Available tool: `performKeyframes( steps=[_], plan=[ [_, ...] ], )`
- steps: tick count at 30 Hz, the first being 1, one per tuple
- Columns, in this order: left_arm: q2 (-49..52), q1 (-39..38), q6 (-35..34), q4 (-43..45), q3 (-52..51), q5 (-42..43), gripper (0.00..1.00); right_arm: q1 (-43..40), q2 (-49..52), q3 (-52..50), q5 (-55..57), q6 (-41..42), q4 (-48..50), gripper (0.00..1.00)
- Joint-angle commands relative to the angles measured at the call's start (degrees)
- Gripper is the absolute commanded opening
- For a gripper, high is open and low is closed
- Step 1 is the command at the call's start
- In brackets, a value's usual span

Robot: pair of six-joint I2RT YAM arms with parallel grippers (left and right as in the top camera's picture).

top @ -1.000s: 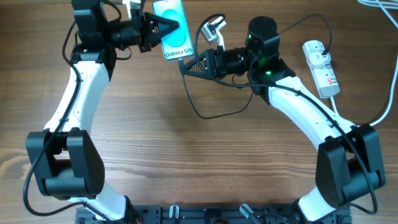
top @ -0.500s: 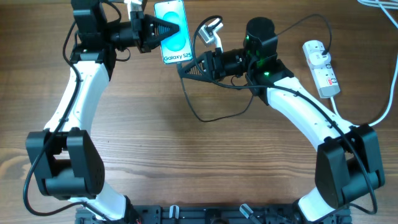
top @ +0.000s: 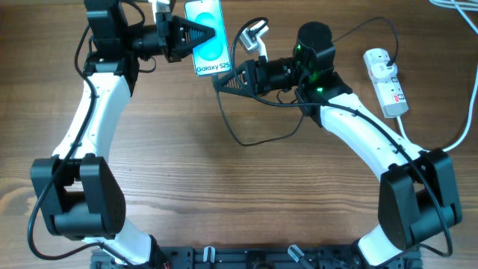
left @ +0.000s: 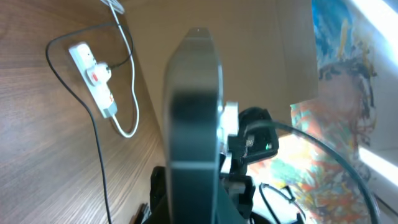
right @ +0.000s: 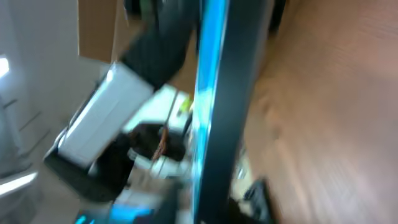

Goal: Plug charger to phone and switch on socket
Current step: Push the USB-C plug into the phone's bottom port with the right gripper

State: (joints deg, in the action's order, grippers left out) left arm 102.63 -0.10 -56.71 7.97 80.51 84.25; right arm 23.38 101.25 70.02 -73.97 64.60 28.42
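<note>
In the overhead view my left gripper (top: 193,35) is shut on the phone (top: 206,31) and holds it above the table's far edge, cyan screen up, "Galaxy S25" band toward my right gripper. My right gripper (top: 225,79) is opening around the tip end of the charger (top: 246,139), right at the phone's lower edge. I cannot tell whether the tip is in the port. The black cable loops over the table and runs to its white plug in the socket (top: 386,81) at far right. The left wrist view shows the phone (left: 193,118) edge-on and the socket (left: 93,73). The blurred right wrist view also shows the phone (right: 221,93) edge-on.
The socket's thick white cord (top: 469,112) runs down the right table edge. The right arm's wrist camera (top: 254,35) sits just right of the phone. Both arms' bases stand at the near edge, left and right.
My right gripper has risen slightly at the phone's lower edge. The phone has tilted a little in my left gripper.
</note>
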Motion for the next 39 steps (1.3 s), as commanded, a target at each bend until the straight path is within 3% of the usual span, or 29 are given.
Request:
performKeyframes(
  steps=[1, 3, 6, 8, 9, 10, 12, 18, 23, 26, 30, 39],
  plan=[
    [-1.92, -1.70, 1.05, 0.02, 0.07, 5.92, 0.04, -1.64, -0.22, 1.29, -1.05, -5.66, 1.51, 0.83],
    [-1.92, -1.73, 1.97, 0.22, 0.07, 5.75, 0.04, -1.51, -0.22, 1.27, -7.10, -9.22, 0.57, 0.95],
    [-1.92, -1.73, 2.51, 0.20, 0.07, 5.27, 0.04, -1.46, -0.22, 1.22, -13.05, -9.05, 0.46, 0.95],
    [-1.92, -1.73, 2.49, 0.20, 0.07, 4.52, 0.04, -1.36, -0.22, 1.22, -13.60, -9.03, 0.44, 0.82],
    [-1.92, -1.73, 2.49, 0.17, 0.07, 4.20, 0.04, -1.14, -0.22, 1.16, -13.60, -9.07, 0.44, 0.66],
    [-1.92, -1.73, 2.49, 0.15, 0.07, 3.96, 0.04, -0.92, -0.22, 1.11, -13.55, -9.09, 0.44, 0.58],
    [-1.92, -1.73, 2.47, 0.02, 0.07, 3.28, 0.04, -0.13, -0.22, 0.87, -12.13, -9.05, 0.44, 0.50],
    [-1.90, -1.73, 2.47, -2.67, 0.07, 1.18, 0.04, 0.94, -0.22, 0.79, -6.64, -9.09, -2.58, 0.50],
    [-1.90, -1.73, 2.49, -2.64, 0.07, 1.18, 0.04, 0.94, -0.22, 0.79, -3.15, -9.05, -5.57, 0.23],
    [-1.92, -1.73, 2.49, -2.64, 0.07, 1.16, 0.04, 0.94, -0.22, 0.79, -2.91, -8.96, -5.57, 0.21],
    [-1.92, -1.73, 2.49, -2.64, 0.07, 1.29, 0.04, 0.94, -0.22, 0.79, -1.62, -8.92, -5.57, 0.04],
    [-1.90, -1.73, 4.07, -3.76, 0.04, 5.33, 0.04, 0.87, -0.22, 0.79, 1.99, -3.54, -1.66, 0.04]
  ],
)
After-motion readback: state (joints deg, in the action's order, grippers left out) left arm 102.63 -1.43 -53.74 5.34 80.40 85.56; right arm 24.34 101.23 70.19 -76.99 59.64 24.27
